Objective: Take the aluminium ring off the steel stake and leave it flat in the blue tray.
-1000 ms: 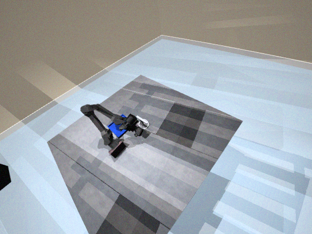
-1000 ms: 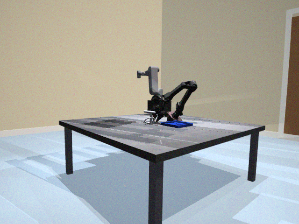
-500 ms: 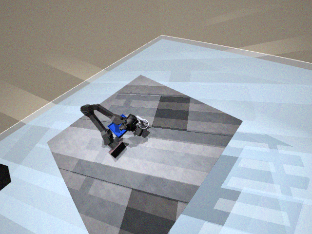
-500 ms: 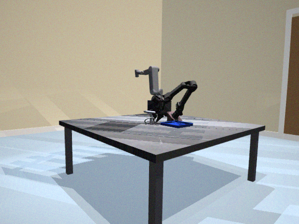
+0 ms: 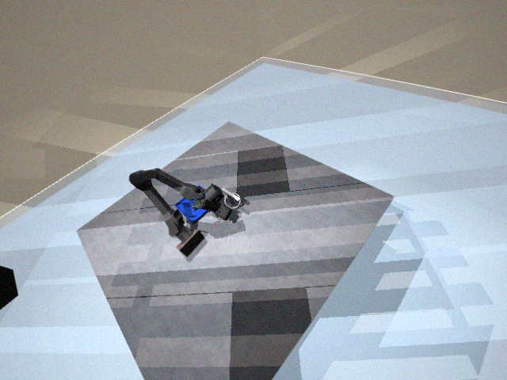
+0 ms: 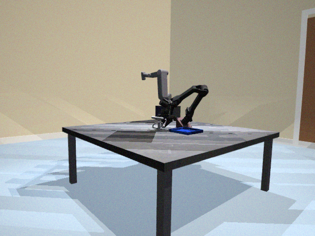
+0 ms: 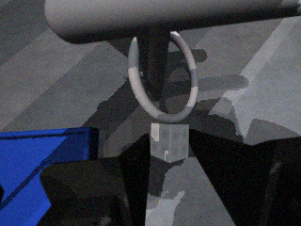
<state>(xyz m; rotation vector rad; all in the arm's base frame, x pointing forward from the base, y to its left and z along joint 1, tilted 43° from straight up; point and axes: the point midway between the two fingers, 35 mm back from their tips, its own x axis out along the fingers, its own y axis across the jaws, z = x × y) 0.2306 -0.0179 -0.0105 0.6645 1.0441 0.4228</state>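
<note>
So the gripper (image 5: 238, 210) (image 6: 163, 126) (image 7: 167, 136) is clamped on the little welded tab (image 7: 169, 142), the pale block at the lower centre of the wrist view. The fingertips look dark and mushy there, so the exact contact edges are hard to make out.

The aluminium ring (image 5: 225, 199) (image 6: 152, 125) (image 7: 136, 87) is around the upright (image 6: 159, 125) (image 7: 157, 61) of the steel stake, under the cross-bar (image 5: 230, 194) (image 6: 157, 117) (image 7: 174, 19). In the wrist view its near side passes in front of the upright and its far side goes behind. The cross-bar fills the top of that frame and gets cut off at the edge. The foot is lost in shadow, and I can't tell if the ring touches the upright anywhere.

The blue tray (image 5: 190, 221) (image 6: 187, 132) (image 7: 42, 165) is near the stake, no ring in it. From the top, left of centre, the arm (image 5: 172, 184) (image 6: 184, 95) covers part of it; in the wrist view it's chopped off at lower left. Exterior view has it whole, just right of centre on the table (image 6: 162, 152).

There's also a grey jointed thing (image 6: 162, 83) standing up near centre in the exterior view, its lower end muddled with the black arm, plus a black shape (image 5: 5, 286) cropped at the top view's left edge. No clue what that one is.
</note>
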